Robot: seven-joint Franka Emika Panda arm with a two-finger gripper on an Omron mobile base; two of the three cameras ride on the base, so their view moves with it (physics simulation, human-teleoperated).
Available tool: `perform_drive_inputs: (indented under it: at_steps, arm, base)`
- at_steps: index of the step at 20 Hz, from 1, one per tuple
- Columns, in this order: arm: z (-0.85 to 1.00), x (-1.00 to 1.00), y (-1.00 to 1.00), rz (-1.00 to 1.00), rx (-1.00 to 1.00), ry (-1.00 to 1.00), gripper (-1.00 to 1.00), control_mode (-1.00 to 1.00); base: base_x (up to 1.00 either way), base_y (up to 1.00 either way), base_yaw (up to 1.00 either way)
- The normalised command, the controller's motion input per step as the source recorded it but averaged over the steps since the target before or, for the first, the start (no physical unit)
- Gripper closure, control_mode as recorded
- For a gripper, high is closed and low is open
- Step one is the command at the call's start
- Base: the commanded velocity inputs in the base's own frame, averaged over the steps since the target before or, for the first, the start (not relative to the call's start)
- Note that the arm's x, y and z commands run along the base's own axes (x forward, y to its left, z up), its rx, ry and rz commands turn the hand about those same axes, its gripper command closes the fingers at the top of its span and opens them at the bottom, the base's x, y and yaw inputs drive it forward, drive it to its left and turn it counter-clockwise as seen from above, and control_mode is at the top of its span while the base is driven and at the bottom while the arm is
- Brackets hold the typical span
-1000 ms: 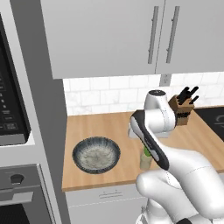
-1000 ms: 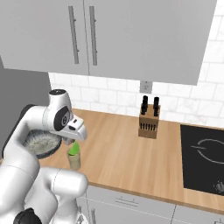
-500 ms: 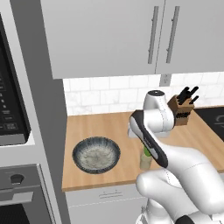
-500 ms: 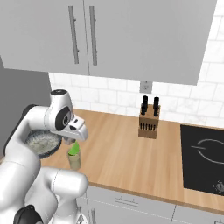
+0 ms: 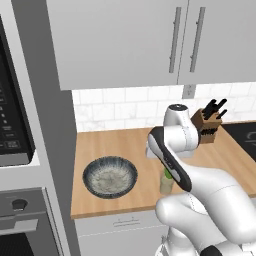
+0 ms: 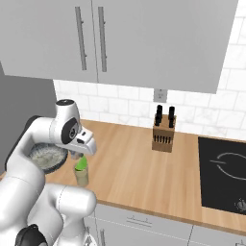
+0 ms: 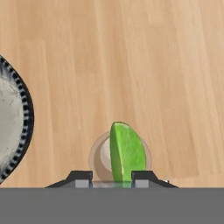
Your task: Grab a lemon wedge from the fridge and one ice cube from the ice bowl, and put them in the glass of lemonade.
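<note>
A: One ice bowl point(image 5: 109, 176) at left on the counter point(image 5: 115, 145), one glass of lemonade point(image 7: 120, 162) just right of it, one knife block point(image 5: 205, 126) further right by the wall. How does the gripper point(image 7: 111, 178) stand?

B: Nearly together, clamped on one lemon wedge point(image 7: 126, 152). The wedge sticks out of the glass mouth, tip up in the hand view.

A: Risks?

B: The wedge looks narrower than the rim. If the jaws part off-centre, it may catch the rim and fall onto the counter. Pressing down could tip the glass.

A: Ice count?

B: Cannot tell; the bowl's inside is too blurred for cubes.
</note>
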Motion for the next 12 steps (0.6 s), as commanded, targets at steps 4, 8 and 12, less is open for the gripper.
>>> perform_drive_inputs:
  at_steps: [4, 8, 12]
  arm:
    - [-0.01, 0.01, -0.14, 0.00, 0.00, 0.00, 1.00, -1.00]
    - [0.00, 0.00, 0.00, 0.00, 0.00, 0.00, 1.00, -1.00]
    - [0.00, 0.00, -0.01, 0.00, 0.00, 0.00, 1.00, -1.00]
  base:
    - [0.00, 0.00, 0.00]
    - [0.00, 0.00, 0.00]
    - [0.00, 0.00, 0.00]
